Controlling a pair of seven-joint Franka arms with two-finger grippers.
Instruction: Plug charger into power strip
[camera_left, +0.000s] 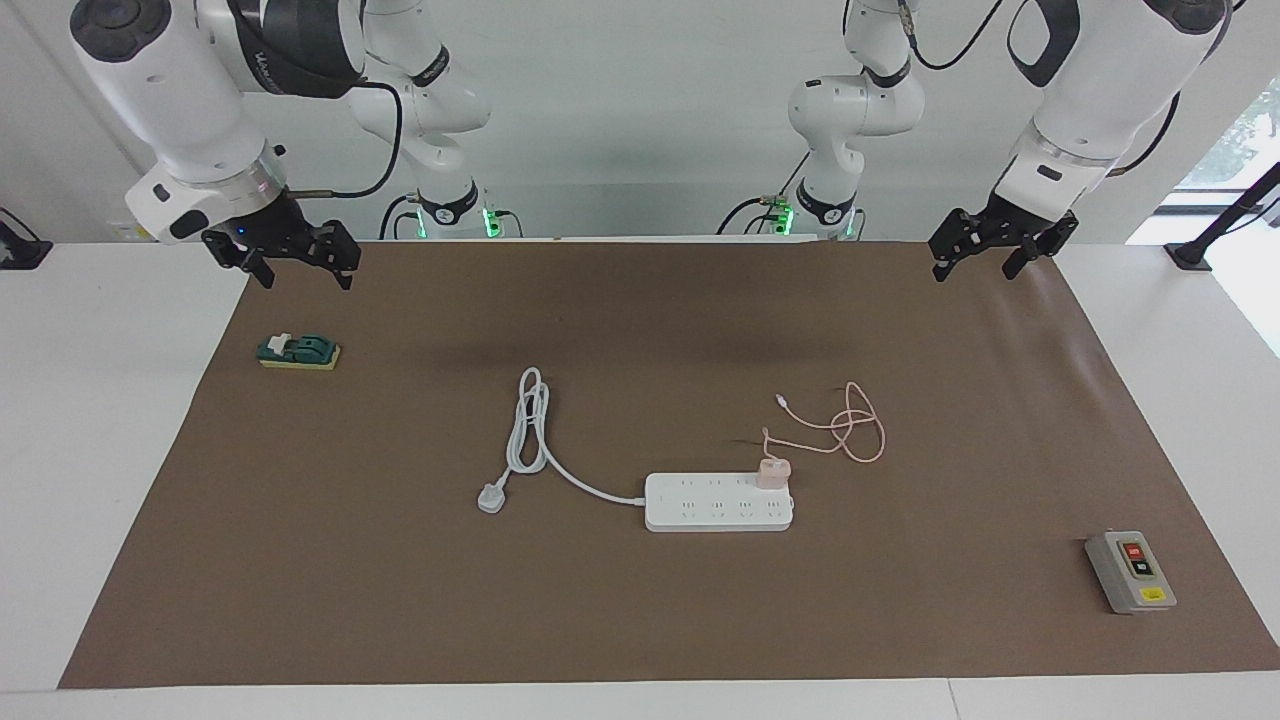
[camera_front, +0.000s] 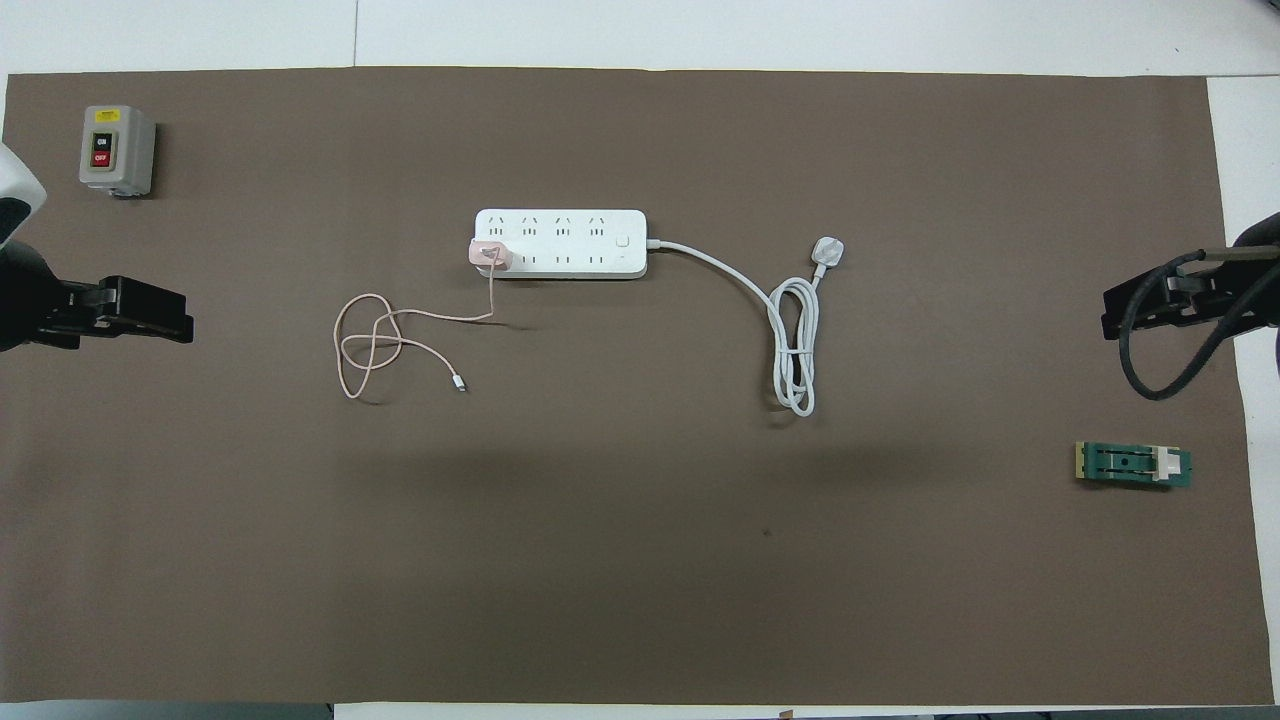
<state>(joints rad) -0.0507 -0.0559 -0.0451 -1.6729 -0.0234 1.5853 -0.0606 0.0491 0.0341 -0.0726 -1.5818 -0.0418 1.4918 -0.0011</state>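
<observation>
On the desk (camera_left: 90, 450) we see the power strip (camera_left: 718, 502) mid-mat, the charger (camera_left: 772, 473) sitting on its end toward the left arm. Our left gripper (camera_left: 975, 260) and right gripper (camera_left: 298, 270) hang over the mat's ends, jaws wide, holding nothing.

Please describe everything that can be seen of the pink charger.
The charger is a small pale-pink cube, apparently plastic. It stands upright on the power strip, at the end socket toward the left arm's end, in the row nearer to the robots. Its thin pink cable lies looped on the brown mat. No gripper touches it.
</observation>
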